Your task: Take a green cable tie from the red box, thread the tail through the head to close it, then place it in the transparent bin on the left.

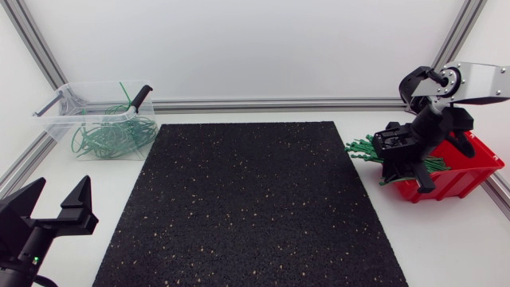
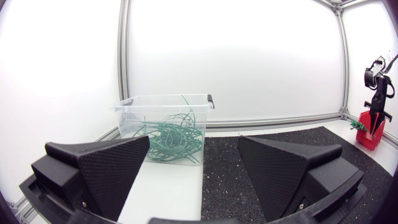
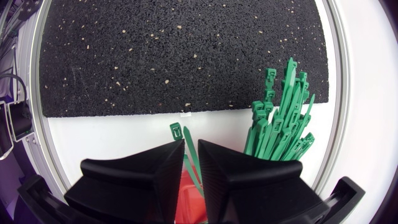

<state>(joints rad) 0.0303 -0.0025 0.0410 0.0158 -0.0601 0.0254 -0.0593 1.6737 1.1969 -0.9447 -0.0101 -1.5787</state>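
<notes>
Pinching cable tie (image 3: 176, 130), right claw (image 3: 191, 148)

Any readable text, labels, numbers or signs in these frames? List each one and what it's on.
No readable text in any view.
Small white tag at the edge of the black mat: too small to read.
Red box and transparent bin: no print visible.
</notes>
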